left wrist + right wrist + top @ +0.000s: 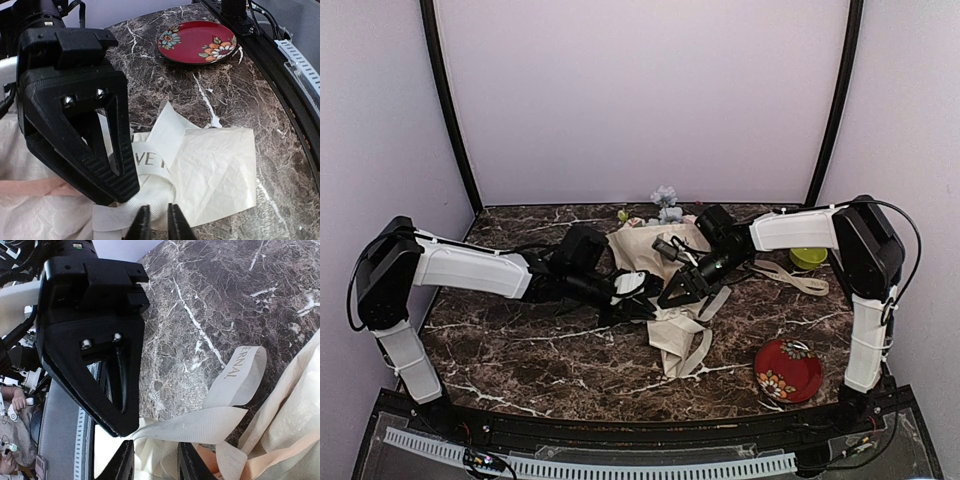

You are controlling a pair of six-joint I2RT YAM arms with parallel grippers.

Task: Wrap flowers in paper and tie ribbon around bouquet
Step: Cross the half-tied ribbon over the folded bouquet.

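— Step in hand?
— Tying, by the look of things. Wrapping seems done: bouquet (pixel 642 248) lying in the middle of the table (pixel 520 350), flowers (pixel 666 204) toward the back edge, narrow end of the paper (pixel 220 170) toward the front edge.
— And the ribbon (pixel 200 424)?
— Looped loosely over that narrow end, with one tail trailing off toward the right edge. No knot to be seen yet.
— State of the left gripper (pixel 158 226)?
— Pinched nearly closed, tips down on a ribbon loop, strip apparently caught between.
— And the right gripper (pixel 156 462)?
— Partly spread, just beside the left, with ribbon running in between the fingers. Cannot tell whether clamped or merely straddling.
— Next move?
— Probably drawing the two ends apart to cinch the loop round the stems. Calls for a firm hold on both sides and a pull along the table, not upward, so as not to unroll the paper. Worth minding the plate (pixel 788 370) near the front right corner.
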